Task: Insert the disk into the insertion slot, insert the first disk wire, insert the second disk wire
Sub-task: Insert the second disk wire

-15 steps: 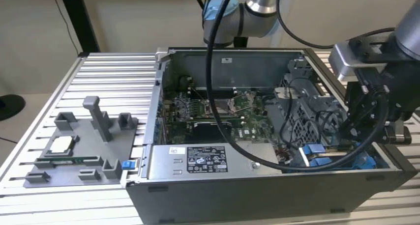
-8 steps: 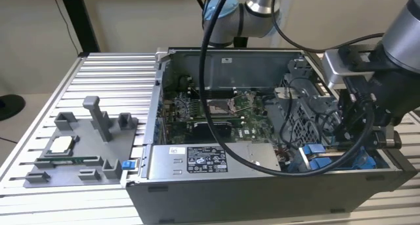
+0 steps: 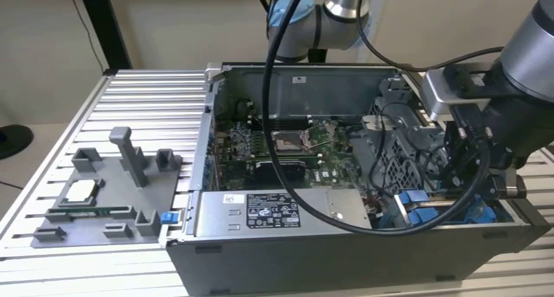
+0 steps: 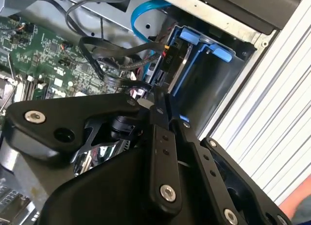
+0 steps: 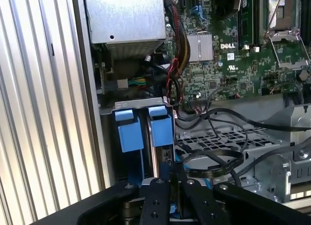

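Note:
The disk sits edge-on in its blue carrier (image 5: 160, 130) inside the insertion slot (image 5: 138, 105) at the corner of the open computer case; the carrier's blue tabs (image 4: 221, 53) also show in the second wrist view and in the exterior view (image 3: 416, 206). My gripper (image 5: 171, 172) hangs just over the disk's edge with its fingers (image 4: 156, 113) pressed together. A flat black disk wire (image 5: 218, 161) loops across the drive cage and ends between the fingertips (image 4: 116, 78). A black plug with red and yellow leads (image 4: 168, 64) rests against the disk's edge.
A grey power-supply box (image 3: 268, 213) lies along the case front beside the bay. The green motherboard (image 3: 286, 157) fills the case floor. A light blue cable (image 4: 141, 16) arcs above the bay. A grey fixture with small parts (image 3: 104, 193) lies on the ribbed table at the exterior view's left.

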Motion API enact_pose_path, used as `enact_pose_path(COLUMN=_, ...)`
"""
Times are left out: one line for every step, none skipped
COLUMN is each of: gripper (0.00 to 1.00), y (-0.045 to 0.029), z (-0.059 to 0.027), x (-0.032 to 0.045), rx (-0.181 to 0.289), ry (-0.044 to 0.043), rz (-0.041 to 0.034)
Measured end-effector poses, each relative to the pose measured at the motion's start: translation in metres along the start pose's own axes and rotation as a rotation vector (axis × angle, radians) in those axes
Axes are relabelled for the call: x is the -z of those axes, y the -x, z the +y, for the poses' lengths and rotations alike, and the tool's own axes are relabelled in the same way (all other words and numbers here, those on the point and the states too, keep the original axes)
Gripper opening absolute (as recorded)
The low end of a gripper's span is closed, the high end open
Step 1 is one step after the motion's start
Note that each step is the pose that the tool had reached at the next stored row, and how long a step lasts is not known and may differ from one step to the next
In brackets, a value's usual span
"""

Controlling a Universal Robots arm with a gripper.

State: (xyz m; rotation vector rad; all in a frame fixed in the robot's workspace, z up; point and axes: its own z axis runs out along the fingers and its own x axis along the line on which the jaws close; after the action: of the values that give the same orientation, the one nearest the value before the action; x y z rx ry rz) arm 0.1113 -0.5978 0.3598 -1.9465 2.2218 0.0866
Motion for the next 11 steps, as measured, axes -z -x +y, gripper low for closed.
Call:
enact_pose_path(gripper=0.00, y=0.0000, z=0.0000, x=-0.0003, rx=0.000, ry=-0.0002, rz=-0.0002)
enact_pose_path(gripper=0.00, y=-0.0002, z=0.0002, x=-0.0011, rx=0.000, ry=-0.0031, rz=-0.0009)
enact_pose_path(gripper=0.00, y=-0.0003, z=0.0003, x=-0.0018, rx=0.002, ry=-0.0102, rz=-0.0016)
enact_pose_path(gripper=0.00, y=-0.0006, z=0.0005, x=-0.0028, rx=0.003, ry=-0.0155, rz=-0.0023)
enact_pose_path(gripper=0.00, y=-0.0009, z=0.0011, x=-0.0044, rx=0.004, ry=-0.0200, rz=-0.0030)
enact_pose_path(gripper=0.00, y=-0.0013, z=0.0022, x=-0.0057, rx=0.004, ry=-0.0236, rz=-0.0035)
enact_pose_path(gripper=0.00, y=-0.0016, z=0.0034, x=-0.0070, rx=0.005, ry=-0.0273, rz=-0.0039)
enact_pose_path(gripper=0.00, y=-0.0021, z=0.0048, x=-0.0083, rx=0.005, ry=-0.0311, rz=-0.0044)
enact_pose_path(gripper=0.00, y=-0.0024, z=0.0059, x=-0.0094, rx=0.007, ry=-0.0361, rz=-0.0051)
enact_pose_path(gripper=0.00, y=-0.0028, z=0.0068, x=-0.0106, rx=0.009, ry=-0.0401, rz=-0.0060)
enact_pose_path(gripper=0.00, y=-0.0031, z=0.0079, x=-0.0116, rx=0.013, ry=-0.0439, rz=-0.0069)
